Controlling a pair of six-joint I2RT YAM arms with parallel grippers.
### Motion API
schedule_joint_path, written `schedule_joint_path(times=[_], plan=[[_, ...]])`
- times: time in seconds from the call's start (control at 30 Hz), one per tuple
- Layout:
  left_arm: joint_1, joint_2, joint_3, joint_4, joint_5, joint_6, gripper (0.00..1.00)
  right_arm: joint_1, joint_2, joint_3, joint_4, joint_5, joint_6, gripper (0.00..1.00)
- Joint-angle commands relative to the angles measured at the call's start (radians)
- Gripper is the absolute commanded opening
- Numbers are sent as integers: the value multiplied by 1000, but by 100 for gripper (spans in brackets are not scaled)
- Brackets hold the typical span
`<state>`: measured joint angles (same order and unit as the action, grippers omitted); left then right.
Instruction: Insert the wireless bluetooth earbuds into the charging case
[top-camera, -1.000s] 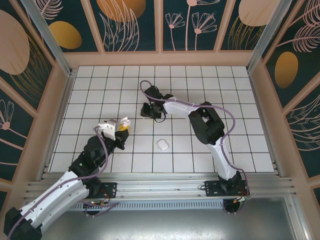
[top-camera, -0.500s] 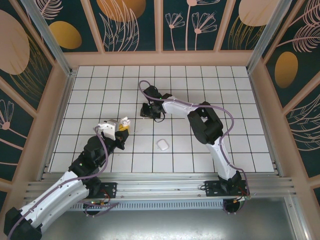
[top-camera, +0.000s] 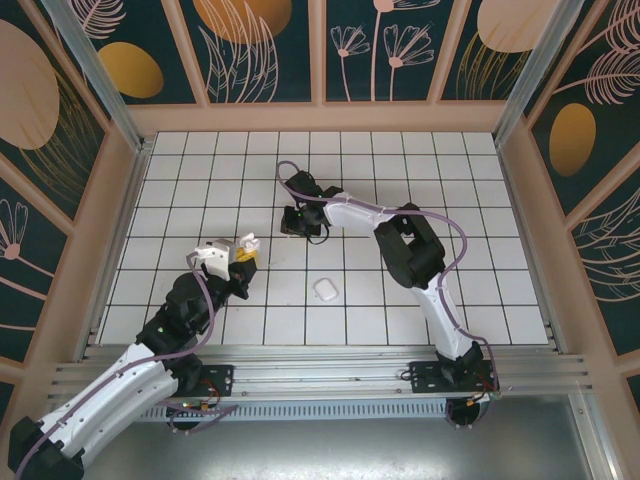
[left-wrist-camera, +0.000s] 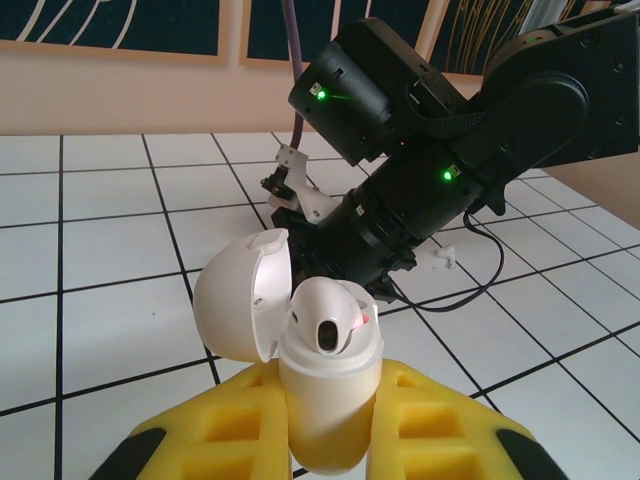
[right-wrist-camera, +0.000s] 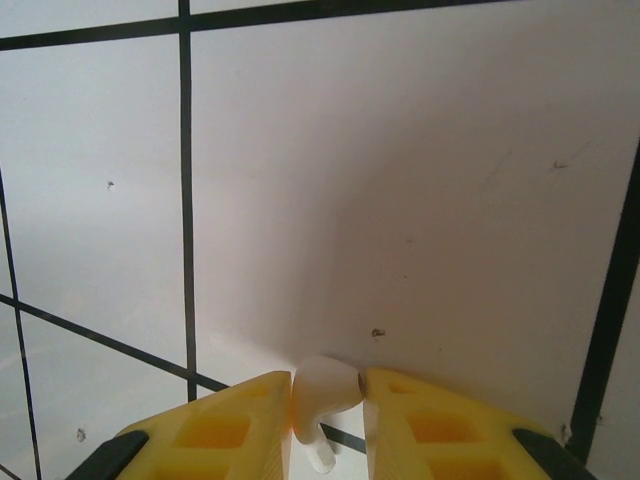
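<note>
My left gripper (left-wrist-camera: 330, 435) is shut on the body of a white charging case (left-wrist-camera: 325, 405), held upright above the tiles with its lid (left-wrist-camera: 235, 295) flipped open to the left. One white earbud (left-wrist-camera: 325, 322) sits in the case's top. From above, the case (top-camera: 247, 244) is at the middle left. My right gripper (right-wrist-camera: 328, 400) is low over a white tile and shut on a second glossy white earbud (right-wrist-camera: 325, 385), its stem pointing down between the yellow fingers (right-wrist-camera: 225, 430). In the top view the right gripper (top-camera: 299, 222) is behind and to the right of the case.
A closed white case (top-camera: 325, 290) lies on the tiles in front of the right arm's elbow (top-camera: 410, 250). The right arm's black wrist (left-wrist-camera: 420, 180) stands close behind the held case. A small white piece (left-wrist-camera: 443, 258) lies by its cable. Pink walls ring the floor.
The right arm's wrist has shifted slightly at the same spot over the tiles. The left arm and the open case have stayed still.
</note>
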<state>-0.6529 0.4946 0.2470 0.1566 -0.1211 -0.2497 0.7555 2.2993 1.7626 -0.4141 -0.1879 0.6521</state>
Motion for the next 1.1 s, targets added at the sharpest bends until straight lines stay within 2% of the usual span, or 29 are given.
schedule_joint_path(times=[0.0, 0.3, 0.53, 0.73, 1.07], plan=[[4, -5, 23, 26, -11, -5, 0, 8, -64, 2, 16, 46, -26, 25], [4, 20, 32, 39, 15, -5, 0, 7, -159, -67, 42, 104, -29, 24], [3, 63, 58, 85, 135, 36, 0, 7, -267, -151, 89, 160, -23, 22], [4, 159, 95, 162, 258, 13, 0, 8, -435, -270, 158, 257, -25, 21], [3, 360, 173, 315, 336, -34, 0, 10, -752, -472, 253, 369, -76, 21]])
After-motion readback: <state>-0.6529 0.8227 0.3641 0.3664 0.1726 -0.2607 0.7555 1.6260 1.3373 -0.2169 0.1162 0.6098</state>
